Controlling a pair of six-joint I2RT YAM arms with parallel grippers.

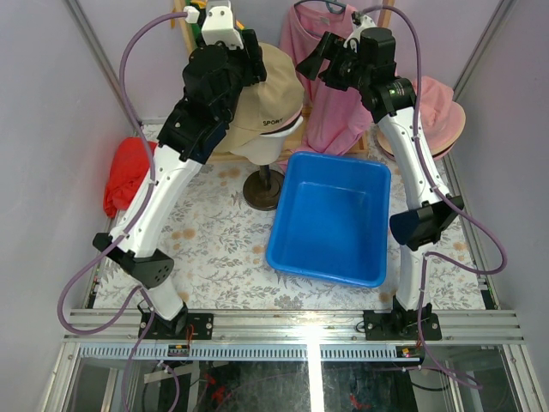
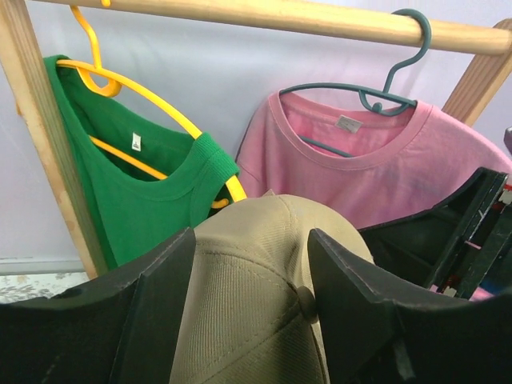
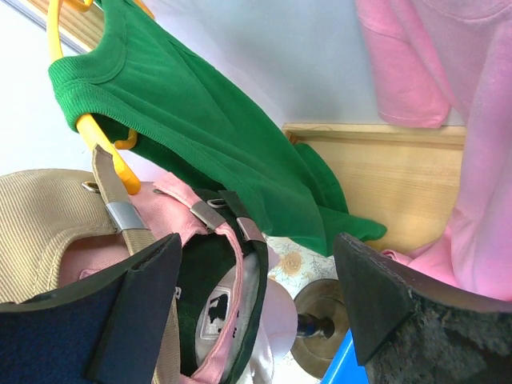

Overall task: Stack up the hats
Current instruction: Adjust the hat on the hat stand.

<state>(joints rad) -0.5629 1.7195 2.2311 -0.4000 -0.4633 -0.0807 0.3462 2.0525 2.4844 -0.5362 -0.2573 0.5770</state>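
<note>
- The blue tub (image 1: 326, 273) sat on the floral surface (image 1: 214, 249), right of centre, with its whole inner floor in plain sight.
- The tan cap (image 1: 266, 99) topped a stack on the mannequin head (image 1: 264, 151), over a pink cap (image 3: 180, 204) and a dark green cap (image 3: 212, 272).
- The left gripper (image 2: 252, 236) had its jaws apart, astride the tan cap's crown.
- The right gripper (image 3: 256, 244) had its jaws wide apart, holding nothing, near the caps' back straps.
- A pink hat (image 1: 442, 120) lay at the far right, behind the right arm.

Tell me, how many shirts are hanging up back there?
2: a green shirt on a yellow hanger at the left, a pink shirt on a dark hanger at the right. More could hang out of view.
</note>
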